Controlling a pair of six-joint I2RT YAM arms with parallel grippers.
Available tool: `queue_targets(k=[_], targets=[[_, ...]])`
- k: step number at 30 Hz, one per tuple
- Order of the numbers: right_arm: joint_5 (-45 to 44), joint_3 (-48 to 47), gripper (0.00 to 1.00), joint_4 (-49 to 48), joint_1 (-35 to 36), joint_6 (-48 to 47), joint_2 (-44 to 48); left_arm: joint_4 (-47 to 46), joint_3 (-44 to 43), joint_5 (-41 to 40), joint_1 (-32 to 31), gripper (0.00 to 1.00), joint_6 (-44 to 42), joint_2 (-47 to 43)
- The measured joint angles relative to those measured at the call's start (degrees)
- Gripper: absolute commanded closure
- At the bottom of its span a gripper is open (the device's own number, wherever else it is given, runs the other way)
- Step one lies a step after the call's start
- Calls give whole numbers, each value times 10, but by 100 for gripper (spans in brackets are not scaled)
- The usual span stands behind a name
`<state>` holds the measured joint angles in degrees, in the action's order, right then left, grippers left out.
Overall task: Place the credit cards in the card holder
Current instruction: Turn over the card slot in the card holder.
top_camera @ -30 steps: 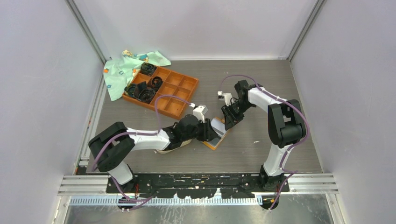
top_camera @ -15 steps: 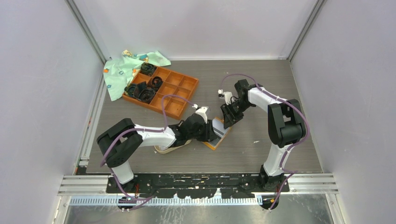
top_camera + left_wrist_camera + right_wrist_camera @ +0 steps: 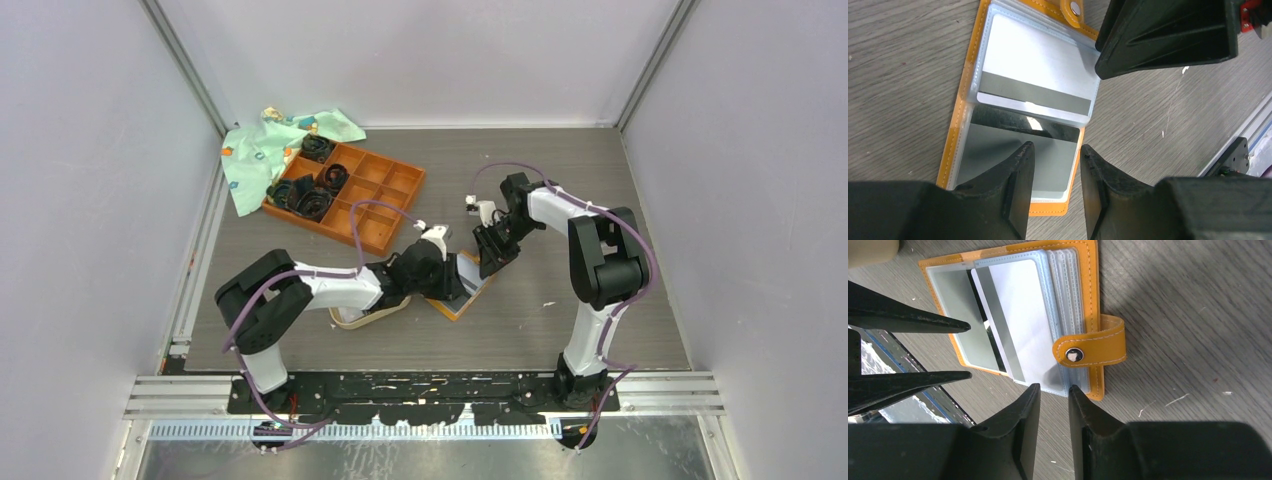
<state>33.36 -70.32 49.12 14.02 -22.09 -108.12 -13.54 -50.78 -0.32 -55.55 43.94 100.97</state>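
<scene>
Orange leather-like folding card holder (image 3: 472,283) lies open on the grey wood-grain bench (image 3: 560,320) between the two arms in the overhead view. The left fingers (image 3: 447,283) cover its near half and the right fingers (image 3: 490,262) hang at its far edge, so little of it shows. From the left wrist, the left fingers (image 3: 1024,165) stand slightly apart with nothing pinched, poised over the lower grey pocket. Just ahead of them, a silver credit card with a grey stripe (image 3: 1038,75) lies on the upper half. Its long axis runs along the fold, and its striped edge sits at the fold, nearest this arm. From the right wrist, the right fingers (image 3: 1030,410) are also a little parted and empty, hovering just off the holder's side edge beside the snap strap (image 3: 1088,347), farther from the stripe. I cannot tell whether the card sits inside a clear sleeve or merely on top. Glare hides the lower pocket's contents, and no other cards are visible.
</scene>
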Motion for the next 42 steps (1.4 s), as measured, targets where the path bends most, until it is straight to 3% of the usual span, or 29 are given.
queue_targets(k=[11, 23, 42], targets=[[19, -5, 72, 17, 0, -7, 0, 32, -28, -12, 10, 59, 12, 16], [9, -5, 60, 12, 0, 2, 1, 37, -39, -11, 13, 57, 21, 28], [26, -5, 66, 0, 0, 15, -2, 36, -39, -9, 13, 57, 21, 28]])
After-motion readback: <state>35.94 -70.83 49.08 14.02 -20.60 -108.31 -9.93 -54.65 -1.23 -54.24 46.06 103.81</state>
